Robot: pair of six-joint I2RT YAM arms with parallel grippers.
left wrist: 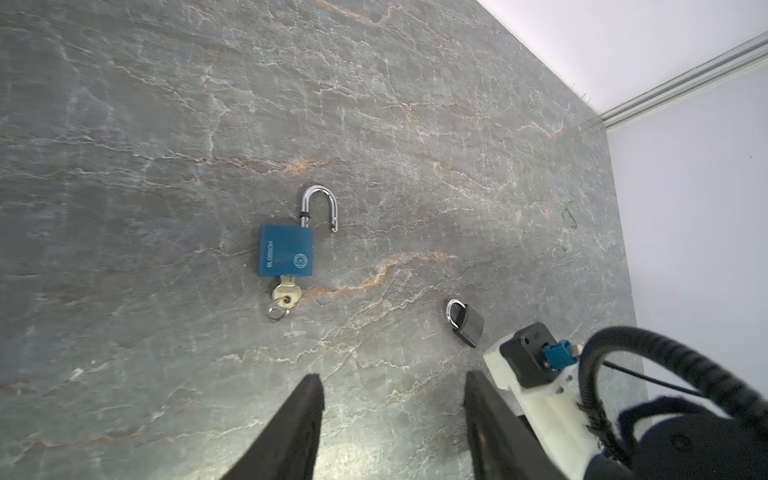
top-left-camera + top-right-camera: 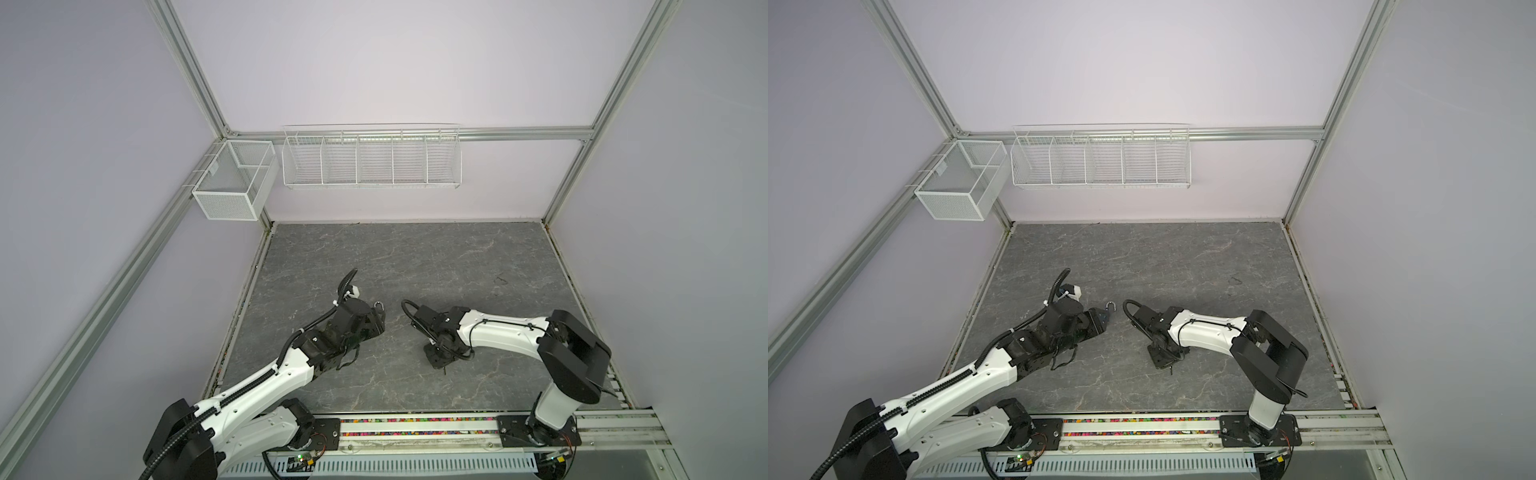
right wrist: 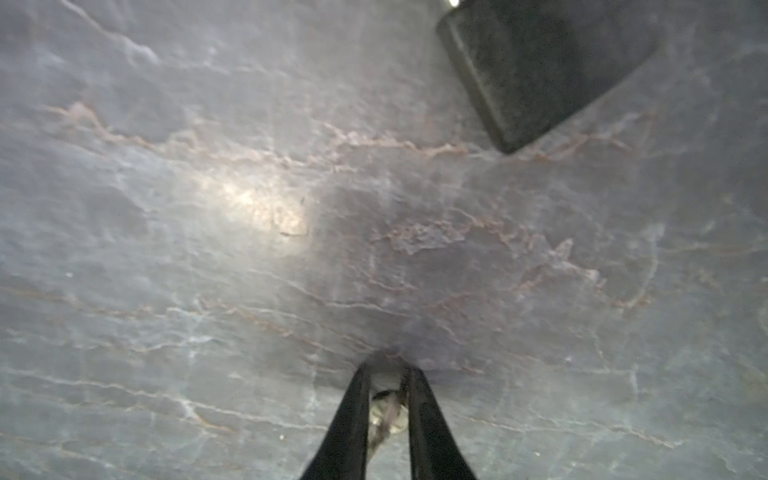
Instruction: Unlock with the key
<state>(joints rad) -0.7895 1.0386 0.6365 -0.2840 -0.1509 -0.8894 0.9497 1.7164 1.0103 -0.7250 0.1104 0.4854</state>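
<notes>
**Worktop** (image 2: 415, 257): grey, stone-veined. It carries every item you have listed below.

**Blue padlock** (image 1: 284, 251): you find it lying flat, a little left of the worktop's centre, about midway between the far and near edges. Its shackle (image 1: 320, 203) stands open, with one leg free of the body. In both top views the left arm hides most of the body.

**Key** (image 1: 286, 296): brass, seated in the base of the blue padlock. A ring (image 1: 276, 311) hangs through its head.

**Black padlock** (image 1: 469, 322): lying flat to the right of the blue one and apart from it, just beside the right arm's wrist. Its shackle looks seated, as far as you can tell.

**Left gripper** (image 1: 394, 378): your pincer stands wide and empty. It is held above the worktop on the key side of the blue padlock and touches nothing.

**Right gripper** (image 3: 387, 370): your pincer is narrow, tips down at the worktop. It is closing on a small key (image 3: 388, 411) of pale metal, which is blurred. The black padlock lies near, ahead of the tips.
</notes>
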